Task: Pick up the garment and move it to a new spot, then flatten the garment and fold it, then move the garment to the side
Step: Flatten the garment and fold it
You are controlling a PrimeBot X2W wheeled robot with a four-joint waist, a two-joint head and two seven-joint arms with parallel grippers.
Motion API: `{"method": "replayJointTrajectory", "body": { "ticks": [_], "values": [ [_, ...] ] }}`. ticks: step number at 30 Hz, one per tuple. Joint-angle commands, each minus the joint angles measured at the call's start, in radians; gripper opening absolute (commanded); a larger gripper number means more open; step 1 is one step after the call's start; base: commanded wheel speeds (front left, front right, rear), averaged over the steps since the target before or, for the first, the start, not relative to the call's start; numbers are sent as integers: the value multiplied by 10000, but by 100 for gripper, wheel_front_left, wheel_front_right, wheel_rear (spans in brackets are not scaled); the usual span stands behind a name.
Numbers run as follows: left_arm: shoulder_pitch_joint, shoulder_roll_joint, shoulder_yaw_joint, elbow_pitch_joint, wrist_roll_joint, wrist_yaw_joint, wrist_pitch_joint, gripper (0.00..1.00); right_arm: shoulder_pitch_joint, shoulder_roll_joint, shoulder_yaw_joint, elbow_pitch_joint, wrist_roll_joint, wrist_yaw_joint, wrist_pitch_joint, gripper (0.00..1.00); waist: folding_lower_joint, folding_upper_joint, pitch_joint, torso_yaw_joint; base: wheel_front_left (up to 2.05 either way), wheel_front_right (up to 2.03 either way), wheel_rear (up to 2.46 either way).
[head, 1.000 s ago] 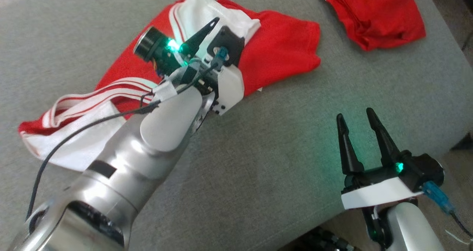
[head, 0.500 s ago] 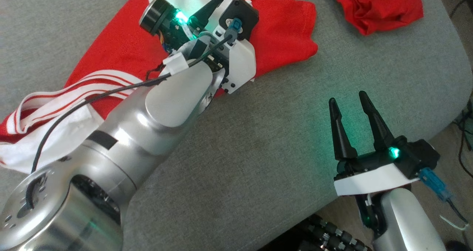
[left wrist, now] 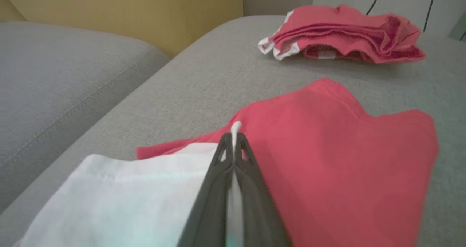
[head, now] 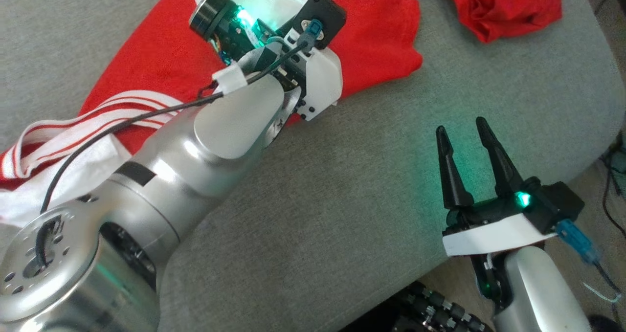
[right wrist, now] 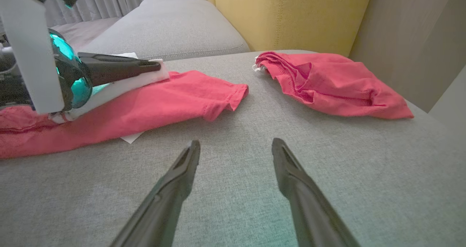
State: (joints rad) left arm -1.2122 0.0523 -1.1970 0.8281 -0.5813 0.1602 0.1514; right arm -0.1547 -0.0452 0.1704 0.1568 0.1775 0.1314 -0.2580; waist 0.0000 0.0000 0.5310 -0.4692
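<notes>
The garment (head: pixel 146 63) is a red shirt with white panels and red-and-white striped trim, lying crumpled across a grey sofa cushion (head: pixel 342 200). In the left wrist view my left gripper (left wrist: pixel 233 138) is shut on a fold of the white cloth, with the red cloth (left wrist: pixel 327 148) spreading to its right. The right wrist view shows the same left gripper (right wrist: pixel 154 66) pinching the white edge just above the red fabric (right wrist: pixel 164 98). My right gripper (head: pixel 462 126) stands open over bare cushion to the right of the garment, its fingers (right wrist: pixel 182 170) apart with nothing between them.
A second red garment (head: pixel 503 4) lies bunched at the far right of the cushion, also seen as a red heap (left wrist: pixel 342 32). A yellow backrest (right wrist: pixel 291 14) rises behind. The cushion's edge runs at lower right, with floor and cables (head: pixel 611 175) beyond.
My left gripper has closed on the white fold of the garment; its raised finger no longer shows above the wrist. The head camera shifted slightly. The right arm stayed put.
</notes>
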Motion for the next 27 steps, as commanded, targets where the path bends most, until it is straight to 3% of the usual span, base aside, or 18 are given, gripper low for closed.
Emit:
{"method": "replayJointTrajectory", "body": {
  "ticks": [1, 9, 14, 20, 27],
  "values": [
    [-605, -20, 146, -317, -38, 105, -188, 0, -90, -52, 103, -318, 22, -7, -38, 100, 0, 0, -74, 103, 0, 0, 0],
    [-1191, -4, 202, -947, -266, 273, -1772, 0, -38, -389, -429, -779, -296, -7, -38, 100, 0, 0, -1013, 1248, 0, 0, 0],
    [-1512, 618, 498, -1540, -326, 202, -2114, 0, -345, -1075, -950, -475, 256, -7, -38, 100, 0, 0, -1683, 2085, 0, 0, 0],
    [-1444, 1561, 817, -2556, -610, 366, -1721, 0, -1625, -2223, -1019, 1499, 1246, -7, -38, 100, 0, 0, -2003, 2818, 0, 0, 0],
    [-1486, 2248, 860, -3704, -505, 790, -1312, 0, -3663, -3315, 269, 4074, 3062, -7, 564, 100, 0, 0, -1735, 3379, 0, 0, 0]
  ]
}}
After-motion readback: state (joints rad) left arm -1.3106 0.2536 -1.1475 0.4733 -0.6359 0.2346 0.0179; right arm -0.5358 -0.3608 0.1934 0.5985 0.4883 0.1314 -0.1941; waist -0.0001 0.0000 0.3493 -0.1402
